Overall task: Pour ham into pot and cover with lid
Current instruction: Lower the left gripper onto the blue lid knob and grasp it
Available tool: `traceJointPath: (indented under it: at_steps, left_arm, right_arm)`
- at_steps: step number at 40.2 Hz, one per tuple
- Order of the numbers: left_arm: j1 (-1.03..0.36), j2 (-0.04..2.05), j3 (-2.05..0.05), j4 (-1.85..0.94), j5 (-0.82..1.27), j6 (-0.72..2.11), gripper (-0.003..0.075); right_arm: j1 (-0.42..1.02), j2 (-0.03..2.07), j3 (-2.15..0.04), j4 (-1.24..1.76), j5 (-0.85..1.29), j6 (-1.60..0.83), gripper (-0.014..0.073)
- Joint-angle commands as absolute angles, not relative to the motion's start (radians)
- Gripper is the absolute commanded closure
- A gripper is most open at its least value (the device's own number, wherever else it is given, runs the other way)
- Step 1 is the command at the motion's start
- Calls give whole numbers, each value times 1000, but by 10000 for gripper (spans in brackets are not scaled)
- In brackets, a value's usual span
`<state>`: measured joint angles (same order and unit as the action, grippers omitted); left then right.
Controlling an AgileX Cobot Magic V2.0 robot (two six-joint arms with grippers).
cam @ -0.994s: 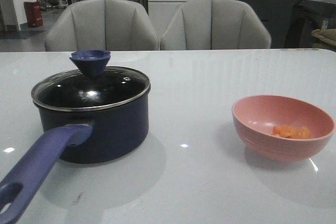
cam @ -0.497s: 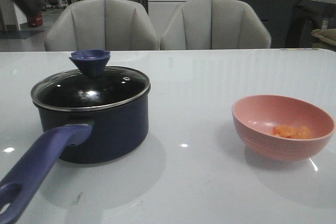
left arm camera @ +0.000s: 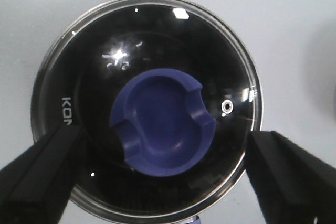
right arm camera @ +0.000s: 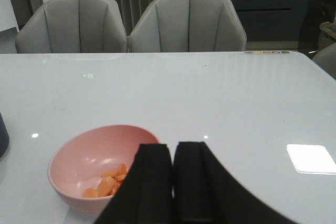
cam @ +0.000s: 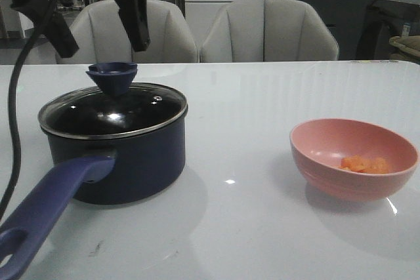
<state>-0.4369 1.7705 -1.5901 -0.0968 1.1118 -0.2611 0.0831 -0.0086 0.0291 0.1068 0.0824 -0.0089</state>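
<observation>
White desk (cam: pixel 262 96): my left tool (cam: pixel 98 27) hangs spread wide above the lid (cam: pixel 113 113)'s knob (cam: pixel 112 74), touching nothing; my right tool (right arm camera: pixel 173 182) is pressed together near the ham (right arm camera: pixel 107 182).

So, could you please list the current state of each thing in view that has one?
lid: seated on the pot, closed, knob free.
pot: upright, covered.
ham: heaped in the pink bowl, not poured.
pink bowl: upright on the table.
left end effector: open, above the knob, touching nothing.
right end effector: shut, empty, near the bowl.
</observation>
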Motion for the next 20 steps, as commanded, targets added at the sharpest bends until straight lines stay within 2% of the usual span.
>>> traceJointPath:
  at_steps: [1,20]
  left_arm:
    - [-446,1778,-1664,-98,1134,-311,82]
    - [-446,1897,-1775,-90,1222,-395,82]
  right_arm:
    - [77,-28,36,95,0,-10,442]
    - [77,-28,36,95,0,-10,442]
